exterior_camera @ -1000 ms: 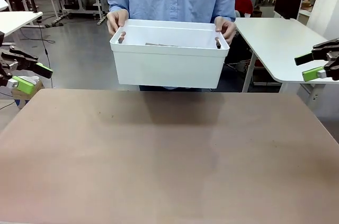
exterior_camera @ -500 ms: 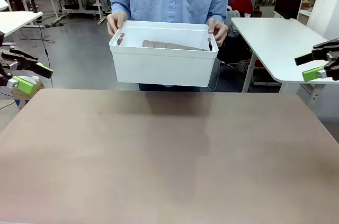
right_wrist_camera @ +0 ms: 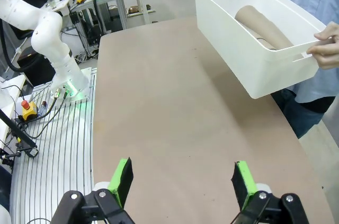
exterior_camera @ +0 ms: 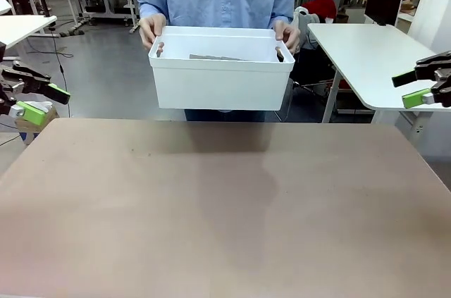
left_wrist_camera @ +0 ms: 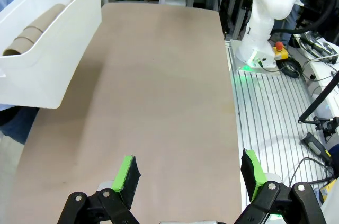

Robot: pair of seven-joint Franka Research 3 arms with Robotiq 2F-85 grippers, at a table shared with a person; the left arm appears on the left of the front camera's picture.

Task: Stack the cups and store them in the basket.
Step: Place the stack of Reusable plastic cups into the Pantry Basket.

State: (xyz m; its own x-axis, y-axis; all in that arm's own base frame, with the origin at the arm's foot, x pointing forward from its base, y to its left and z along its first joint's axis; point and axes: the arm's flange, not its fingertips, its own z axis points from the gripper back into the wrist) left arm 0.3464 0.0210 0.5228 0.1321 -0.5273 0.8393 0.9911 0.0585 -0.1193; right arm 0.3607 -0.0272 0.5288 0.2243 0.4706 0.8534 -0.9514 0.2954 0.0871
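Observation:
A person in a blue shirt holds the white basket [exterior_camera: 221,79] by both short sides, lifted beyond the table's far edge. Inside it lies a stack of tan-brown cups [right_wrist_camera: 263,27] on its side, also seen as cups [left_wrist_camera: 30,36] in the left wrist view and as a thin brown strip of cups [exterior_camera: 215,57] from the front. My left gripper [exterior_camera: 36,99] hovers open off the table's left side, well away from the basket. My right gripper [exterior_camera: 417,85] hovers open off the right side. Neither holds anything; the left gripper [left_wrist_camera: 189,173] and right gripper [right_wrist_camera: 181,179] show wide-apart green pads.
The brown table [exterior_camera: 225,213] is bare. The basket [left_wrist_camera: 47,60] hangs over the far edge, as does the basket [right_wrist_camera: 254,54] in the right wrist view. A white side table [exterior_camera: 373,58] stands at the back right. The other arm's white base [left_wrist_camera: 267,17] sits beside the table.
The person has kept the basket lifted, shifting it slightly and levelling it, so less of the cups shows over the rim. Both grippers have stayed still.

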